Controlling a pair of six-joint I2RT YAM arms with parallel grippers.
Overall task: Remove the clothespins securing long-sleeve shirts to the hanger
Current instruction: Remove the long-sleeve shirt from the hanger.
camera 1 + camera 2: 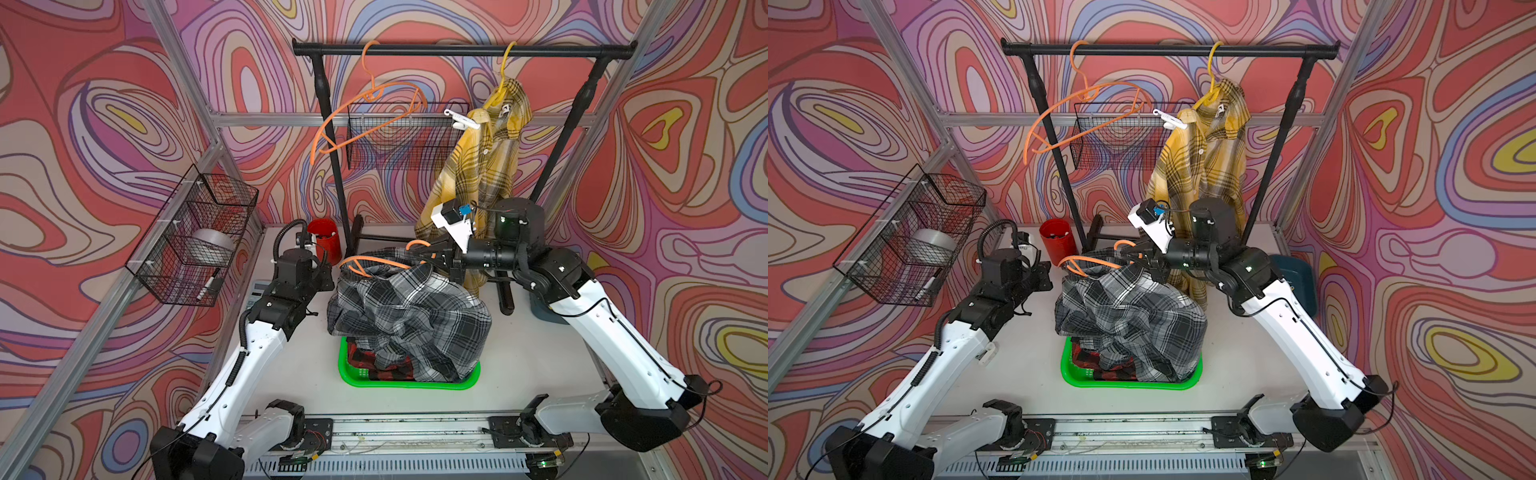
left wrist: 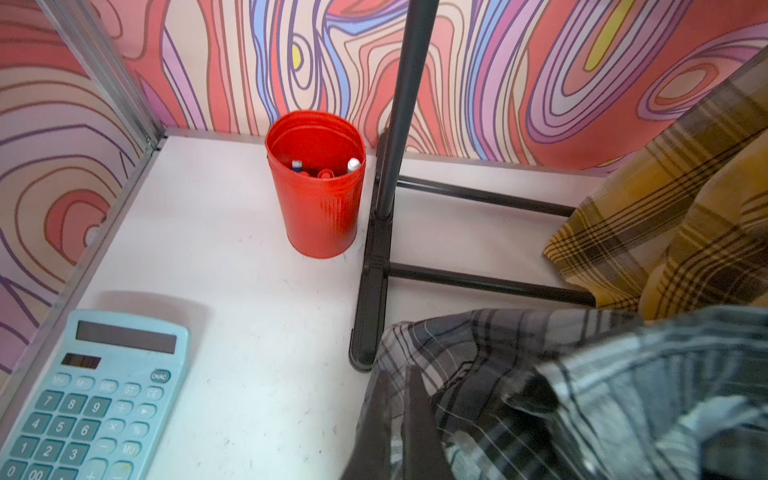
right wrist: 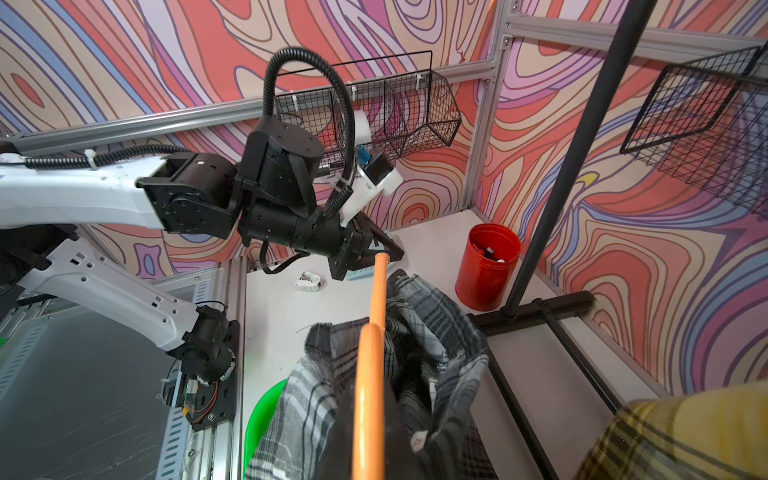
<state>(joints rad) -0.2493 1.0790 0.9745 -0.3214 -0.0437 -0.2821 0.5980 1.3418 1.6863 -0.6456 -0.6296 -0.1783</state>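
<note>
Your right pincer was clamped on the orange plastic hanger that carried the grey-white-black plaid flannel shirt. In the right wrist view cloth hid most of its fingers. Your left pincer was closed together just beside that shirt's upper edge. The hanger's tip crossed in front of it, so you could not tell whether it touched the fabric.

The shirt hung bunched over the bright green plastic basket on the white counter and covered most of it. Under the folds a red-and-black check flannel shirt showed inside the basket.

The only clothespin plainly visible was the white plastic clothespin. It was pinched on the shoulder of the yellow-and-black plaid flannel shirt, which hung from a yellow hanger on the black metal rail at the back.

A small white object lay on the counter near the left arm, too blurred to name. The red ribbed tin beside the rail's post held markers, with only their caps visible. The black wire basket on the left wall held a grey roll of tape. A dark teal bin sat mostly hidden behind the right arm. The pale blue calculator was cut off at the frame edge.
</note>
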